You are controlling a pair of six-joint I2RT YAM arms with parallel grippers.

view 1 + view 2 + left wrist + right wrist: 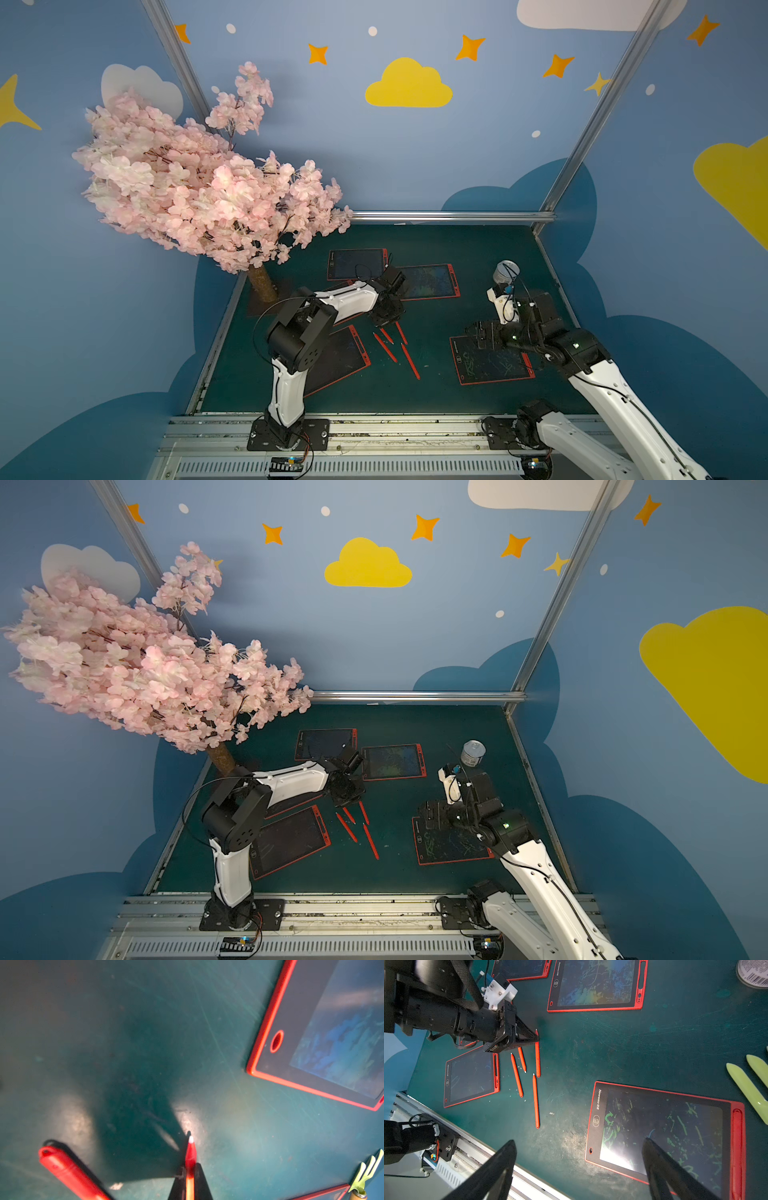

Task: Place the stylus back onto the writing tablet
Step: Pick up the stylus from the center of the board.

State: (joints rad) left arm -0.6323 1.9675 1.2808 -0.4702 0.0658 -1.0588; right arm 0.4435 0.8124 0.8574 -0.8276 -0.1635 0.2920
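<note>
My left gripper [190, 1169] is shut on a red stylus [190, 1153]; its white tip pokes out past the fingers, close above the green mat. In the right wrist view this gripper [536, 1038] pinches the stylus [537, 1057] near its tip end, and the tail sticks out on the other side. Three more red styluses lie beside it [517, 1075] [522, 1059] [536, 1101]. Several red-framed writing tablets lie flat, one just beyond the left gripper [428, 281] [301, 1012]. My right gripper [579, 1141] is open and empty over the corner of the near-right tablet [490, 359] [664, 1126].
A pink blossom tree [208, 178] stands at the back left, its trunk [262, 282] on the mat. A small can [505, 272] sits at the back right. A pale green fork-shaped piece [749, 1084] lies at the right. An aluminium rail [374, 428] runs along the front edge.
</note>
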